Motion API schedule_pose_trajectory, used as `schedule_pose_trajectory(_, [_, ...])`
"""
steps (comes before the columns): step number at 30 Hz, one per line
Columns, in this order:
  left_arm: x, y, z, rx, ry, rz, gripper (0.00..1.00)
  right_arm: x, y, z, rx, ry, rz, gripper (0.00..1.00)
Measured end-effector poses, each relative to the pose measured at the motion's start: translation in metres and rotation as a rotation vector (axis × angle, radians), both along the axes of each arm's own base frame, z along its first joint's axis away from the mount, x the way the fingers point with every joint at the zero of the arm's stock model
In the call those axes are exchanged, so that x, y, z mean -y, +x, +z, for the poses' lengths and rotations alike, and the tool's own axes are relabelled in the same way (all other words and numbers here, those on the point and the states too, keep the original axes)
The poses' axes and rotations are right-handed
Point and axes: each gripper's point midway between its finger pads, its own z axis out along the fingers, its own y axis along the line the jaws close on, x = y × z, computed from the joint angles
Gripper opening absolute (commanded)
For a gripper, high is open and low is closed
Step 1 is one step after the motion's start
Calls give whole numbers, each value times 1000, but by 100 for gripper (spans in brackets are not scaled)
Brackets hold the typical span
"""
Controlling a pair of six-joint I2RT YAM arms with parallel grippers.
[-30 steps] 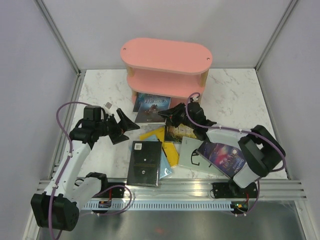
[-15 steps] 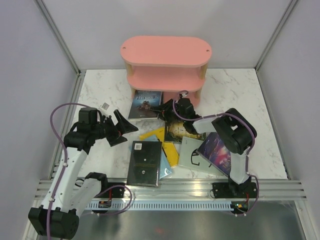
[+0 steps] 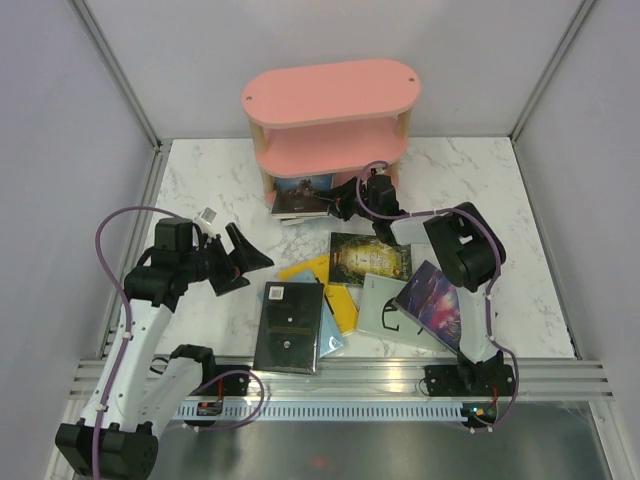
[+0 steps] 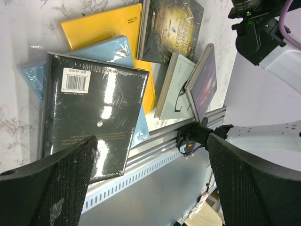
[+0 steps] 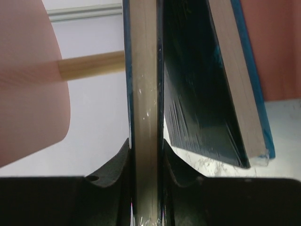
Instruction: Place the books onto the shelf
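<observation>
Top view: pink shelf [image 3: 330, 120] stands at the far middle of the marble table [image 3: 200, 180].

Right arm reaches across to the shelf's lower opening. Right gripper [image 3: 343, 202] is narrowed onto a book [image 3: 300, 188] with a blue-edged dark cover, which sits partly under the middle board. Whether it rests on the bottom board cannot be told from above.

Right wrist view: the fingers [image 5: 113, 165] pinch that book [image 5: 143, 94] by its page edge, near the bottom of the frame. A second book [image 5: 202, 94], wrapped in shiny film, leans away to the right, close beside the first at its lower end. Pink board [image 5: 28, 80] and a wooden post [image 5: 89, 66] are at the left.

Left gripper [image 3: 245, 262] hangs wide open and holds nothing, left of the loose pile and apart from it. Left wrist view: both fingers [image 4: 47, 188] frame the pile below.

Loose pile, lower middle of the table:
- black book [image 3: 290, 327] [image 4: 89, 117], barcode side up, on top of a blue book [image 3: 333, 343] [image 4: 108, 47]
- yellow book [image 3: 315, 270] [image 4: 103, 26], partly under both
- green-gold book [image 3: 368, 258] [image 4: 171, 28], flat, to the right of the yellow one
- grey-green book [image 3: 385, 310] [image 4: 171, 84], between the green-gold one and the rail
- purple book [image 3: 435, 300] [image 4: 204, 80], tilted, overlapping the grey-green one
</observation>
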Motion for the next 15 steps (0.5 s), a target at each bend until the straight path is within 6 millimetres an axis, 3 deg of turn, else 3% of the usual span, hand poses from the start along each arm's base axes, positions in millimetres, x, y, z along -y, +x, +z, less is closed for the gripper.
schedule_pose_trajectory(2, [-1,0,-1,0,9,2,100,1,10,-4,9,-3,-7,0])
schedule_pose_trajectory(8, [-3,-2,0,21,21,2,100,-1,35,-12,30,-5,-4,47])
schedule_pose_trajectory(11, [-4,-4,-3,25,29,3,100,0,36,-25,9,-26,11,51])
schedule_pose_trajectory(15, [-6,-4,-6,17,39,11,100,5,34,-26,6,-32,25,55])
